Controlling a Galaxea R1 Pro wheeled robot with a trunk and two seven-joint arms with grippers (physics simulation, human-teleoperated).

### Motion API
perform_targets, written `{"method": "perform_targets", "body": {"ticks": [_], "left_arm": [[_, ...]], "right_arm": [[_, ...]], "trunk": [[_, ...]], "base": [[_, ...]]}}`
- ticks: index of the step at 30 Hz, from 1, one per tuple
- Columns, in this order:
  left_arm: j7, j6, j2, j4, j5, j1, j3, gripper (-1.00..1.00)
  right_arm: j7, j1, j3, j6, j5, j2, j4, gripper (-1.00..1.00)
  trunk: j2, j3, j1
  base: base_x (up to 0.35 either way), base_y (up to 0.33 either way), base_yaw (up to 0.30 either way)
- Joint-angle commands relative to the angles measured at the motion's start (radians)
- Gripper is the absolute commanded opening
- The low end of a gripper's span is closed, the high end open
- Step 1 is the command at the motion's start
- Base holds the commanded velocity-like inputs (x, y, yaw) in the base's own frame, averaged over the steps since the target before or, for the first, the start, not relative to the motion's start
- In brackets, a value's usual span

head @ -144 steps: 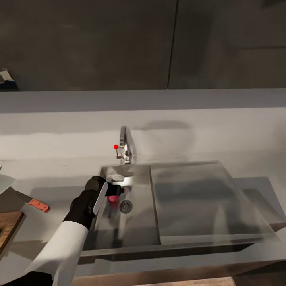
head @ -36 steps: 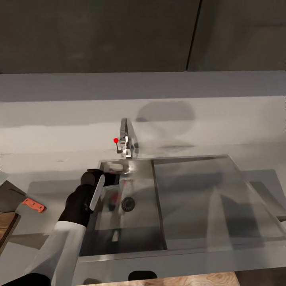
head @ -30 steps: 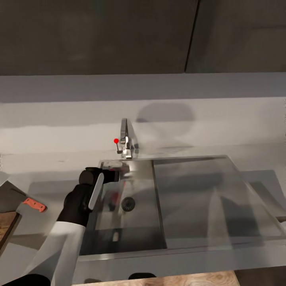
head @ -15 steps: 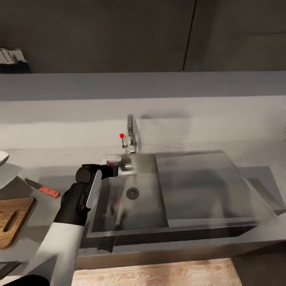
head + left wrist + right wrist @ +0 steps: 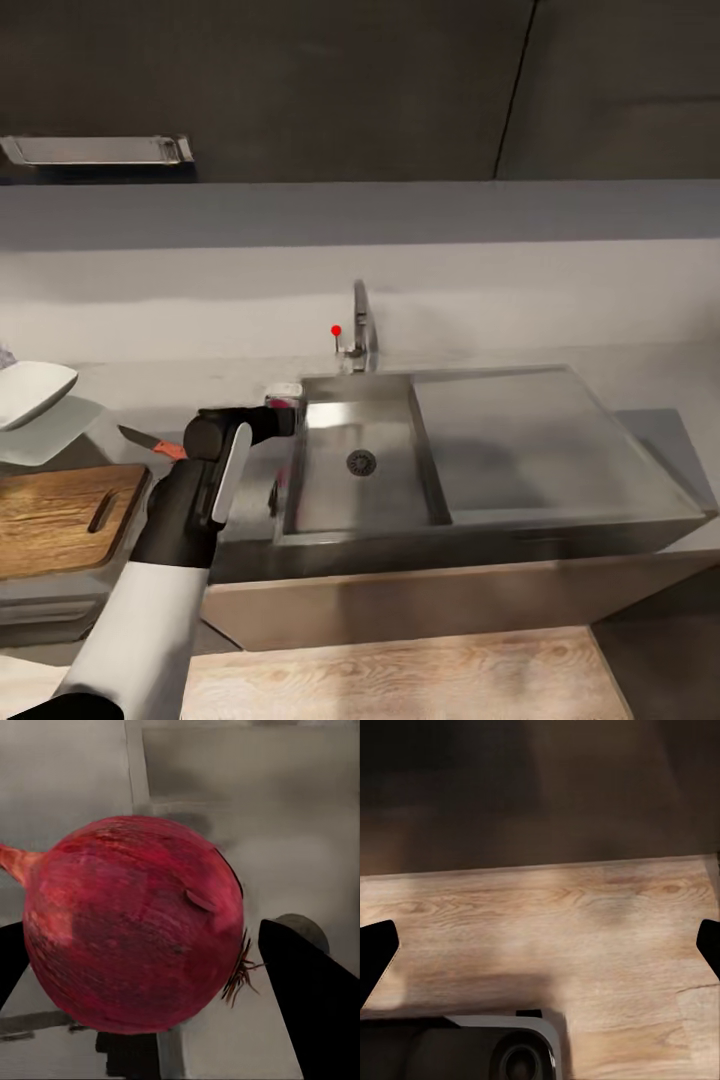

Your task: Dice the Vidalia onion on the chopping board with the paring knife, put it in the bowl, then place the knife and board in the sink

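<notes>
Now the left gripper (image 5: 283, 412) is clamped on the onion (image 5: 135, 922), raised over the sink's (image 5: 430, 505) nine o'clock rim; the carry toward the board (image 5: 60, 515) at eight o'clock should stay level and slow. The onion's stem-to-root axis runs crosswise between the fingers. The right gripper (image 5: 540, 945) hangs spread above the floor.

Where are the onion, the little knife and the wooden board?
onion (image 5: 131, 922), left wrist view, middle of its red skin.
paring knife (image 5: 168, 450), head view, red handle.
chopping board (image 5: 50, 515), head view, bare wood beside its slot.
</notes>
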Motion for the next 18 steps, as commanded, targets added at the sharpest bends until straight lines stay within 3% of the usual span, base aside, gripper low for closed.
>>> {"method": "perform_targets", "body": {"ticks": [1,18], "left_arm": [[0.006,0.004,0.000,-0.003,0.006,0.000,-0.001,-1.00],[0.006,0.004,0.000,-0.020,0.006,0.001,-0.001,-1.00]], "right_arm": [[-0.004,0.001,0.001,-0.001,0.001,0.000,-0.002,1.00],[-0.004,0.001,0.001,0.000,0.001,0.000,-0.002,1.00]], "trunk": [[-0.002,0.000,0.000],[-0.002,0.027,0.000]], "base": [[-0.077,0.283,0.000],[-0.011,0.303,0.000]]}}
